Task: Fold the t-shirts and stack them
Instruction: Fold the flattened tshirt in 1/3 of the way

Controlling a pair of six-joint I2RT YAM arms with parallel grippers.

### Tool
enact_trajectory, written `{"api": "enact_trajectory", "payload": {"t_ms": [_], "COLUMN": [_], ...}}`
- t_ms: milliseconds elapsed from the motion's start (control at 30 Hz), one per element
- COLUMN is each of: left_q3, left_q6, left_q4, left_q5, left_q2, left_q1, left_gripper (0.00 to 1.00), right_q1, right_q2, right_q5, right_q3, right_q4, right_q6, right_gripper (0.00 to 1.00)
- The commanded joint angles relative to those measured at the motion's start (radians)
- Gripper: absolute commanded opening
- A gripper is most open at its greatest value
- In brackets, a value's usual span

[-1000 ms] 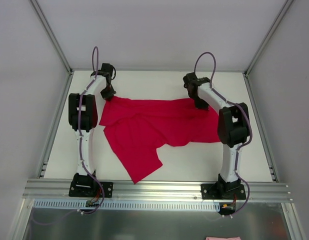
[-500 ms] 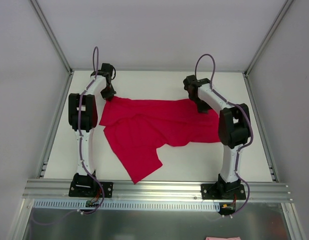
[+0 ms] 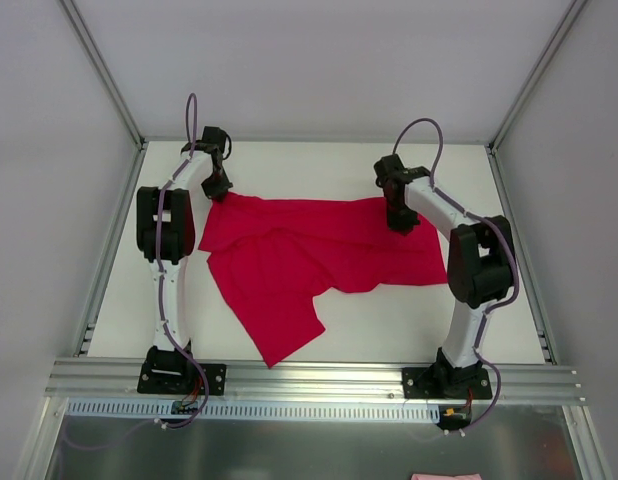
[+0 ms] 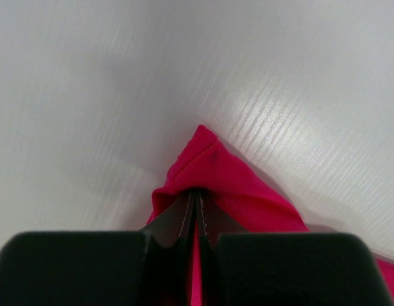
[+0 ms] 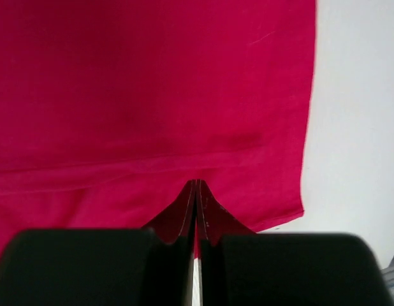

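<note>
Item: one plain crimson-red short-sleeved t-shirt of thin soft fabric (image 3: pixel 289 255), spread unfolded and wrinkled across the middle of the white matte table (image 3: pixel 389 320), with one lobe trailing toward the near edge left of centre. Left gripper (image 3: pixel 218 188): set near the far-left corner; in its wrist view its black fingers (image 4: pixel 184 220) are pressed together on a bunched, hemmed corner of the cloth. Right gripper (image 3: pixel 400 222): set on the far side of the garment toward the right edge, its fingers (image 5: pixel 184 210) likewise closed, with nothing held at the tips and a raised ridge of red fabric lying beyond them. Change noted: against the views of a second ago, the right arm's elbow is swung outward toward the right edge and its gripper is drawn slightly toward the near edge, while the left arm is unmoved; the cloth outline is barely altered. Significance, as judged: only the far-left corner is secured and the garment is probably being tensioned or flattened, with no fold yet made and no stack begun. Surface: smooth, finely ribbed, glossy under the lights. Surroundings: plain white walls (image 3: pixel 319 70) on three sides, an aluminium rail (image 3: pixel 309 375) along the near edge, and a sliver of pink cloth (image 3: pixel 444 477) beyond it, unidentified.
</note>
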Motion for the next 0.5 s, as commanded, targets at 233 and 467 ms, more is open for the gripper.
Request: {"api": "enact_trajectory", "payload": {"t_ms": [233, 467], "left_q3": [-0.124, -0.108], "left_q6": [-0.013, 0.026], "left_q4": [0.011, 0.003], "left_q5": [0.08, 0.046], "left_q2": [-0.18, -0.176], "left_q1": [-0.008, -0.008], "left_gripper": [0.0, 0.03], "right_q1": [0.019, 0.017], "right_q2": [-0.051, -0.08], "right_q5": [0.058, 0.119], "right_q3": [-0.017, -0.086], "right_q4": [-0.016, -0.034], "right_q6": [-0.038, 0.023], "right_gripper": [0.17, 0.45]}}
